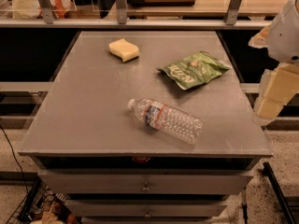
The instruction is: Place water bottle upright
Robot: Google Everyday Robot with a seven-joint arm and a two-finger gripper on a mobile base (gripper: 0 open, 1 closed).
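Observation:
The water bottle [167,119] lies on its side on the grey table [84,101], near the front edge and a little right of centre. It is clear and ribbed, with a white cap pointing to the back left and a dark blue, red and white label band. My gripper [267,107] hangs at the right edge of the view, beyond the table's right side, on the white arm [286,31]. It is well to the right of the bottle and apart from it, and nothing shows in it.
A yellow sponge [124,49] lies at the back of the table. A green chip bag [194,69] lies at the back right, just behind the bottle. Drawers [145,183] sit under the tabletop. A railing [140,22] runs behind the table.

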